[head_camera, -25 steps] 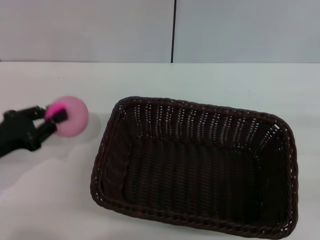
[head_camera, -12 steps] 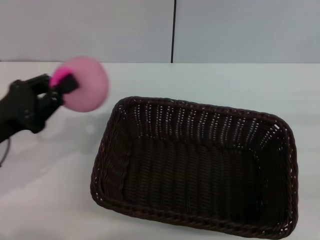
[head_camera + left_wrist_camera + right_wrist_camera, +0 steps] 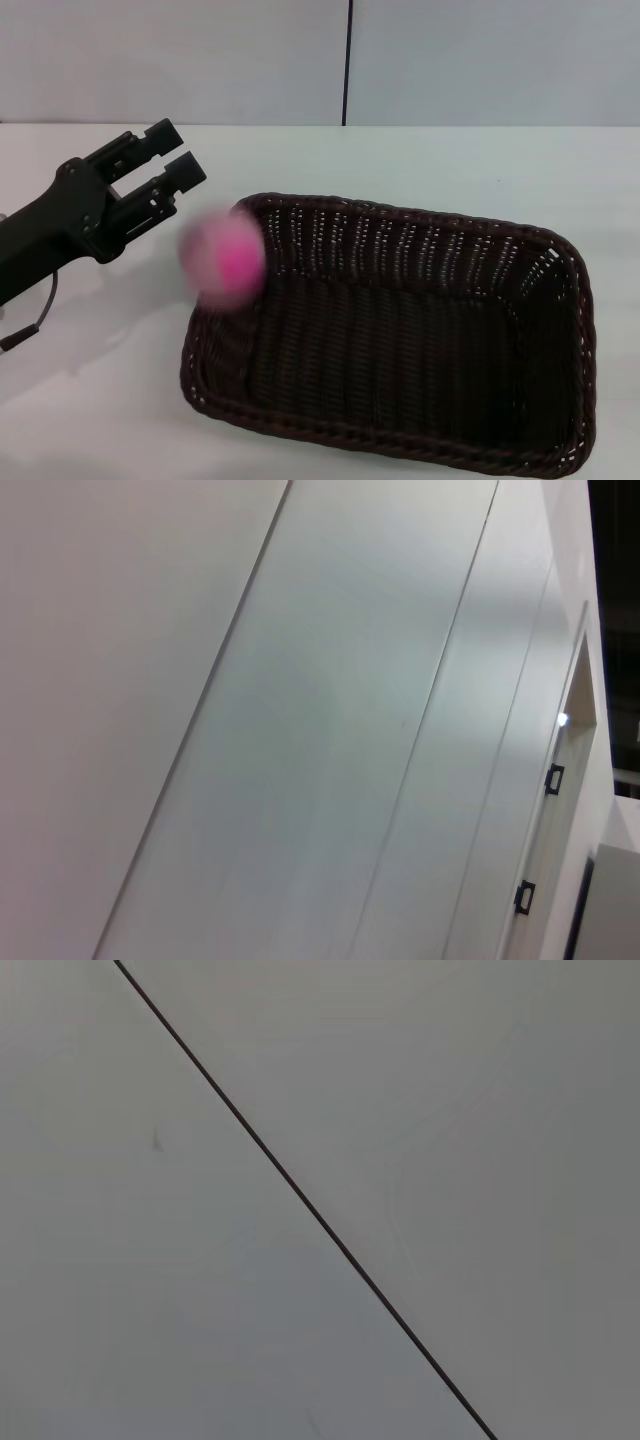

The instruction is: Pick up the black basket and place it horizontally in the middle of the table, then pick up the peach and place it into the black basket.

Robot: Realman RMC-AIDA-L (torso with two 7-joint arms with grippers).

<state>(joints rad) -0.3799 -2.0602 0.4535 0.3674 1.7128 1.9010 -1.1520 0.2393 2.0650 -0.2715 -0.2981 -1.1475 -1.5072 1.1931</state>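
Note:
The black basket (image 3: 400, 330) lies lengthwise across the white table (image 3: 100, 400), a little right of the middle, open side up. The peach (image 3: 222, 257) is in the air, blurred, over the basket's left rim, free of any gripper. My left gripper (image 3: 172, 152) is open and empty, raised above the table to the left of the basket, its fingers (image 3: 187, 168) pointing to the back right, toward the wall. The right gripper is out of view. Both wrist views show wall panels.
A grey panelled wall (image 3: 450, 60) with a dark vertical seam (image 3: 347, 60) rises behind the table's far edge. Bare tabletop lies left of the basket and behind it.
My left gripper lifted the peach from the table, swung it up and right toward the basket, then opened. The peach has left the fingers and is falling at the basket's left rim.

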